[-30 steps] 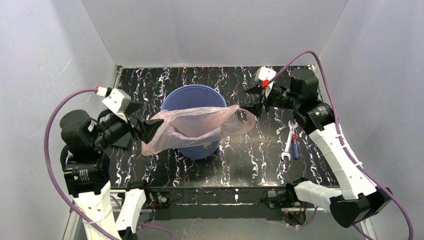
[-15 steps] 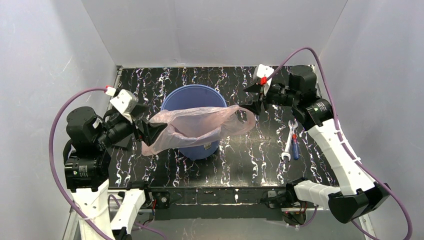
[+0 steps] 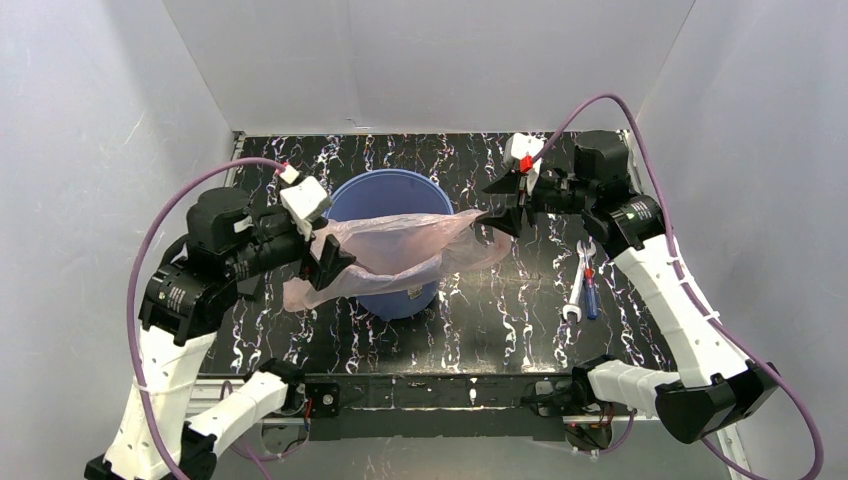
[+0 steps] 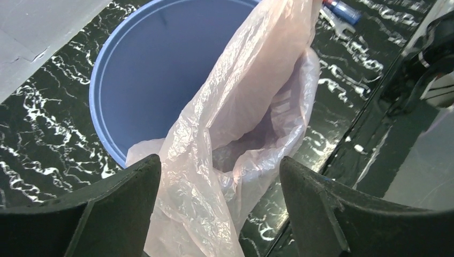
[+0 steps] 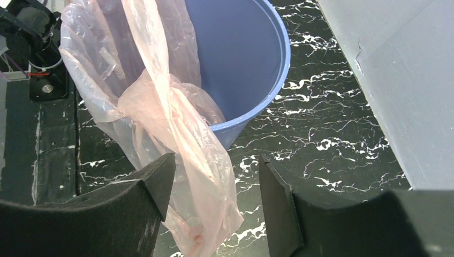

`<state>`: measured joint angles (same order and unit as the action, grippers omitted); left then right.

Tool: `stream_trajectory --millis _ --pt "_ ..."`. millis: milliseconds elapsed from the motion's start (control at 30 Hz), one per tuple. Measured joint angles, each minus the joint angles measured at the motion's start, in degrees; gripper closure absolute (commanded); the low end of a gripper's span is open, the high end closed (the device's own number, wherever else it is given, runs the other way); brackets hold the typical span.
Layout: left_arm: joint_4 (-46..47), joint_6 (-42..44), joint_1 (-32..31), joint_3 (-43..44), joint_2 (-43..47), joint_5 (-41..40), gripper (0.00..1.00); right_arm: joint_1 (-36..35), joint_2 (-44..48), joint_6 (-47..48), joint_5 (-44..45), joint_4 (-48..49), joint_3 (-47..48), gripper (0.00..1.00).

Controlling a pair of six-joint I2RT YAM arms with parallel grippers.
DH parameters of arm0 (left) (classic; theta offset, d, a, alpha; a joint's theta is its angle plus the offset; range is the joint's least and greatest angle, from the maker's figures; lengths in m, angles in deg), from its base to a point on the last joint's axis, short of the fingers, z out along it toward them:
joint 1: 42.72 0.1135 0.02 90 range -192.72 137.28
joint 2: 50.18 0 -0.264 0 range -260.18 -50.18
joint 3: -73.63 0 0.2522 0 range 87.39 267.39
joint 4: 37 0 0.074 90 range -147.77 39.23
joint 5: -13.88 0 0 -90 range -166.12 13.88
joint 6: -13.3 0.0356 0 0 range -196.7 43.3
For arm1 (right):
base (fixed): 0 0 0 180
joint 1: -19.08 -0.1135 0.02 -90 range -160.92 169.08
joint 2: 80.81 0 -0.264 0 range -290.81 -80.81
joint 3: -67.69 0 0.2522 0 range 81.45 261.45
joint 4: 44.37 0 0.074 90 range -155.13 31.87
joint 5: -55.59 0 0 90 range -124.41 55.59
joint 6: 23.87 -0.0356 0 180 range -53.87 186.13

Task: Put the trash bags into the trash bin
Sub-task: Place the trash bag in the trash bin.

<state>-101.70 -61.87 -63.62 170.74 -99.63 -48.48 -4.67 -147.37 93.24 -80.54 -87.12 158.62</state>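
As pink trash bag [image 3: 392, 248] looks limp, slippery, near weightless, pinch bunched film; left fingers [image 4: 107, 214], right fingers [image 5: 96, 214] stand wide apart, gripping nothing.

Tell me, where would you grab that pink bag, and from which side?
Grip the bag by its bunched end hanging right of the bucket, coming from the right. There the film gathers narrow and hangs free; the middle spreads across the rim.
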Motion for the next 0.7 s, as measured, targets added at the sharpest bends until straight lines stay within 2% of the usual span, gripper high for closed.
stream_trajectory --millis 167,300,433,500,700 --pt "-1.70 3.02 -7.06 0.00 -1.09 -9.94 0.24 0.00 0.39 0.22 -0.31 -1.36 0.04 0.36" --pt "-2.82 4.94 -11.39 -0.15 -0.96 -17.33 0.33 0.00 0.31 0.37 -1.05 -2.03 0.35 0.39" --pt "-3.04 6.23 -12.57 -0.85 -0.26 -22.05 0.42 -0.02 -0.07 0.55 -2.32 -2.84 0.42 0.42" --pt "-3.10 6.62 -13.00 -1.46 -0.17 -23.96 0.43 -0.04 -0.37 0.70 -2.49 -2.95 0.42 0.44" --pt "-3.10 7.30 -13.77 -3.34 -0.90 -27.56 0.46 -1.51 -2.47 0.92 -2.62 -4.04 1.86 0.59"
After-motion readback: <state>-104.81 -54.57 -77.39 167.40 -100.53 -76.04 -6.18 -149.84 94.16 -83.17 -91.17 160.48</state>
